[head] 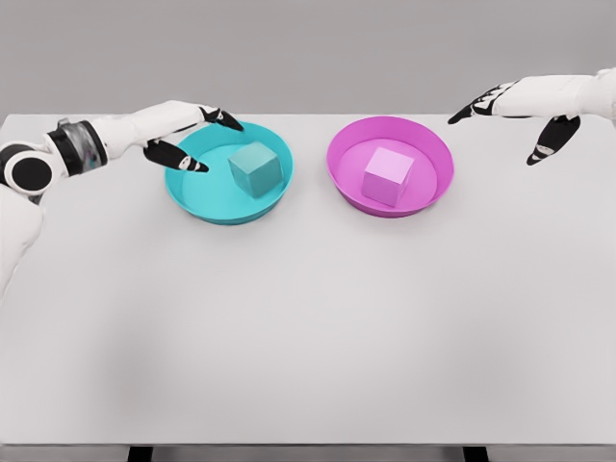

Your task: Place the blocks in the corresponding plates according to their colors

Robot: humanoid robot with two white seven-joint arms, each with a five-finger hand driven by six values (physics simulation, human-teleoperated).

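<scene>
A teal block [255,167] rests inside the teal plate [207,200] at the left of the table's far half. In the pink plate [428,188] to its right lies a pink block [388,176]. My left hand [197,138] hovers over the teal plate's left rim, fingers spread, holding nothing, a little left of the teal block. My right hand [515,120] hangs open to the right of the pink plate, above the table's far right edge, apart from the plate.
The white table [308,327] stretches wide in front of both plates. Its far edge runs just behind the plates, and the near edge shows at the bottom of the view.
</scene>
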